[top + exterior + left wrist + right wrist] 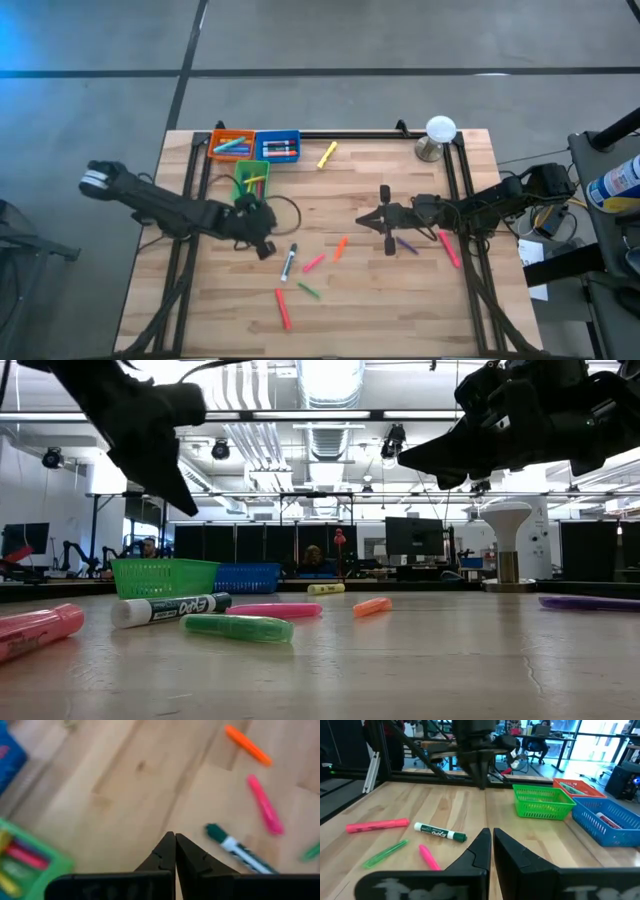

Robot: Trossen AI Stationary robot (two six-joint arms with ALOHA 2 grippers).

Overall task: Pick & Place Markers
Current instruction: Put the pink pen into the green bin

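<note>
We saw loose markers scattered over the middle of the wooden tabletop (400, 300): a white-barrelled marker (288, 263) with a dark green cap, a pink one (314, 263), an orange one (341, 247), a thin green one (308, 291) and a red-pink one (283, 308) nearer the front edge. A yellow marker (327, 154) lay alone near the back rail, and a purple marker (406, 243) and another pink one (449, 249) lay just beside the right arm. At the back right corner stood a white dome-topped lamp (439, 135), well clear of both arms.

Three small bins sat together at the back left. The orange bin (229, 145) held several markers, green and blue among them; the blue bin (278, 146) held a few more, red and dark ones; the green bin (251, 179) carried yellow and pink ones.

The left gripper (264, 245) hung above bare wood between the green bin and the white-barrelled marker, its jaws pressed together with nothing between them. The right gripper (388, 222) hovered near the middle of the tabletop, beside the purple marker, its jaws closed too and holding nothing.
</note>
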